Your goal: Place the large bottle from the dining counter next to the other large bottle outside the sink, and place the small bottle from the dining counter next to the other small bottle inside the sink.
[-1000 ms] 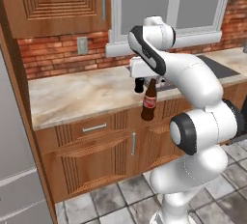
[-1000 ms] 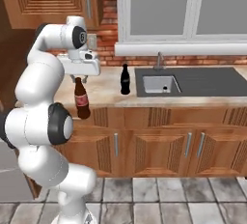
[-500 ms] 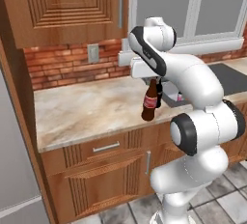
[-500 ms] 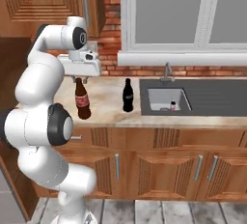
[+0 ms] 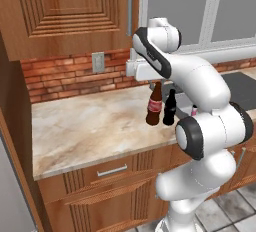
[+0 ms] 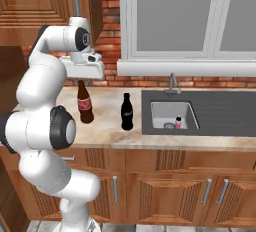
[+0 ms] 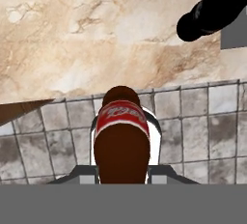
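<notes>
1. Brown bottle with a red label hangs upright by its neck from the gripper, whose fingers are clenched on it.
2. From the right base view, it looks lifted over the front part of the marble counter; I cannot tell whether its base touches the stone.
3. From the hand view, looking straight down, the brown bottle's label sits beyond the finger tips, with grey floor tiles below it and marble above.
4. A black bottle stands upright on the counter, to the right of the brown one and apart from it, just left of the sink.
5. From the left base view, the brown bottle and black bottle appear side by side, nearly touching in the picture.
6. A small pink bottle stands inside the sink basin, near its right wall.
7. A faucet rises behind the sink, under a window.
8. Red brick wall with 1 outlet backs the counter; wooden cabinets hang above.
</notes>
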Tool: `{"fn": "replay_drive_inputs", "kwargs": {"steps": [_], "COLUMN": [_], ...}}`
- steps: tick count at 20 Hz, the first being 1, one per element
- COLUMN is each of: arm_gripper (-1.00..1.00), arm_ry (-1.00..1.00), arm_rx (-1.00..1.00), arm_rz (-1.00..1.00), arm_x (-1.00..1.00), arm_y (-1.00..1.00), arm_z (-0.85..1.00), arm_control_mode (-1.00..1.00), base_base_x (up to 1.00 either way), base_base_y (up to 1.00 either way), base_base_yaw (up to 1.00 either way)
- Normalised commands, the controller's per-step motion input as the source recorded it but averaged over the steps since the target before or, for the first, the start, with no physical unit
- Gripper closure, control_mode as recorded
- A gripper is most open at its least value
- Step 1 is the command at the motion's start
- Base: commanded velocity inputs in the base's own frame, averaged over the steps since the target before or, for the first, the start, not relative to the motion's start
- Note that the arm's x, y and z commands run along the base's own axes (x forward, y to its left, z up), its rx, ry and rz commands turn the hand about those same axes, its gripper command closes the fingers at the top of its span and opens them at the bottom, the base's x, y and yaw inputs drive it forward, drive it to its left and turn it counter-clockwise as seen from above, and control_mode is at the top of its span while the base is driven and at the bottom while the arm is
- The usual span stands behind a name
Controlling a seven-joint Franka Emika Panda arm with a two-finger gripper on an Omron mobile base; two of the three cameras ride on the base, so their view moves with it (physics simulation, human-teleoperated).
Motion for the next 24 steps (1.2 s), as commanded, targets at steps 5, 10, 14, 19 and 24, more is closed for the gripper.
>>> {"fn": "replay_drive_inputs", "kwargs": {"steps": [5, 10, 14, 19, 24], "arm_gripper": [1.0, 1.0, 1.0, 1.0, 1.0], "arm_ry": [0.0, 0.0, 0.0, 0.0, 0.03], "arm_rx": [0.0, 0.0, 0.0, 0.0, 0.0], "arm_rz": [0.0, 0.0, 0.0, 0.0, 0.0], "arm_x": [0.0, 0.0, 0.0, 0.0, 0.21], "arm_y": [0.0, 0.0, 0.0, 0.0, 0.01], "arm_z": [0.0, 0.0, 0.0, -0.02, -0.09], "arm_control_mode": [1.0, 1.0, 1.0, -1.0, -1.0], "base_base_x": [0.0, 0.0, 0.0, 0.0, 0.0], "base_base_y": [-0.01, 0.0, 0.0, 0.0, 0.0], "base_base_yaw": [0.0, 0.0, 0.0, 0.0, 0.0]}}
